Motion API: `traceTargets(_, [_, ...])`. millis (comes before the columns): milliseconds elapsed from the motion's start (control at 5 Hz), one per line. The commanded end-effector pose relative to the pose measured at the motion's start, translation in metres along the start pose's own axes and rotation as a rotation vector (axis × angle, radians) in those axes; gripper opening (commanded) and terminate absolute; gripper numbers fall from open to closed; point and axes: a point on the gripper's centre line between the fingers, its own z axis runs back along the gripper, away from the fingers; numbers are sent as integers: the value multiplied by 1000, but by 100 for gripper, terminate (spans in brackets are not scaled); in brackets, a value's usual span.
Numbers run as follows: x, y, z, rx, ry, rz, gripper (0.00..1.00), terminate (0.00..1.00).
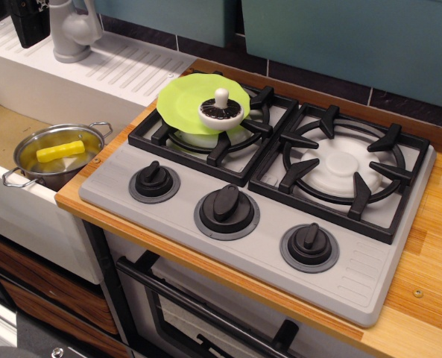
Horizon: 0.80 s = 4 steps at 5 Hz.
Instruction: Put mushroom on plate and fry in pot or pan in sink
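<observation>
The white mushroom (pixel 222 110) lies upside down on the lime-green plate (pixel 188 99), which rests on the left burner grate. The yellow fry (pixel 60 151) lies inside the steel pot (pixel 34 173), and the pot stands in the sink (pixel 1 128) against the counter edge. My gripper (pixel 29 21) is a dark shape at the top left corner, over the drainboard and left of the grey tap (pixel 73 30). It is far from the pot and the plate. Its fingertips are in view, but its state is unclear.
A grey stove top (pixel 235 216) carries two black burner grates and three black knobs (pixel 226 203). The right burner (pixel 345 165) has a white cap. A ribbed white drainboard (pixel 127 68) runs behind the sink. Wooden counter (pixel 429 283) lies to the right, with the oven door below.
</observation>
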Motion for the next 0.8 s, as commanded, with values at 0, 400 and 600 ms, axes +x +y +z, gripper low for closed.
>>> traceTargets(0, [12, 0, 21, 49, -58, 1, 100, 0])
traceTargets(400, [12, 0, 21, 49, -58, 1, 100, 0])
traceTargets(600, [12, 0, 21, 49, -58, 1, 100, 100])
